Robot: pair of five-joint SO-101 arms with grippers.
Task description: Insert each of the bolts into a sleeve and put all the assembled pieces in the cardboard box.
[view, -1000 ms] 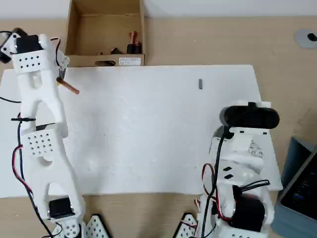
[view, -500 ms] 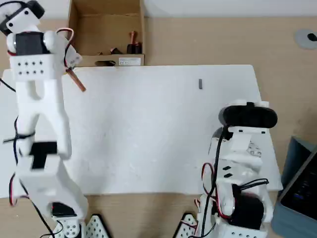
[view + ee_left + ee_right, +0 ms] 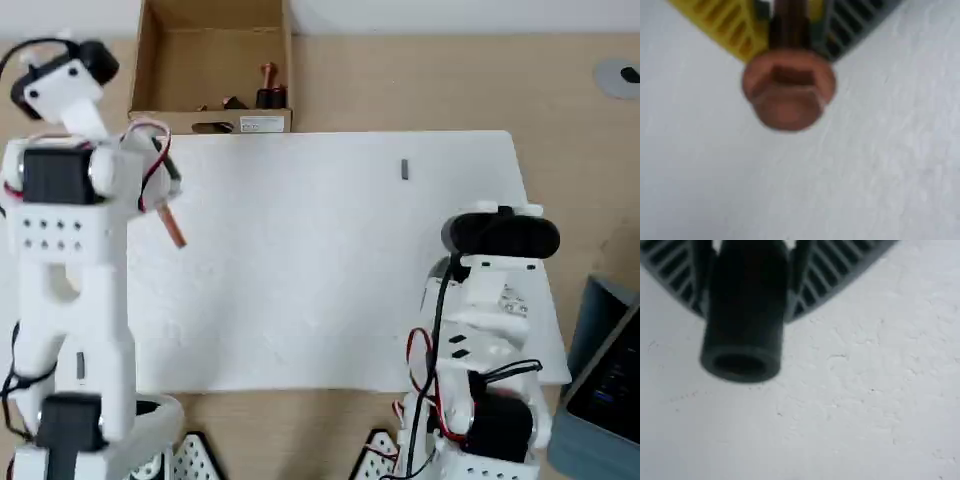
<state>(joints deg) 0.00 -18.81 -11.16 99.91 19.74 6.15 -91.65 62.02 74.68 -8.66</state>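
We see a tan wooden table (image 3: 420,85) with a white foam sheet (image 3: 330,270) spread over most of it. On the sheet lies a small dark grey piece (image 3: 405,169). The cardboard box (image 3: 180,122) sits on the bare wood, touching the sheet's far edge, and a grey disc (image 3: 612,74) lies at the far right corner.

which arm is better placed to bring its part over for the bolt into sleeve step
Left, probably. Its pincer grips the copper bolt out over the foam pad, while the right pincer holds the black sleeve, open end showing, folded back near its base, a likely steady receiver.
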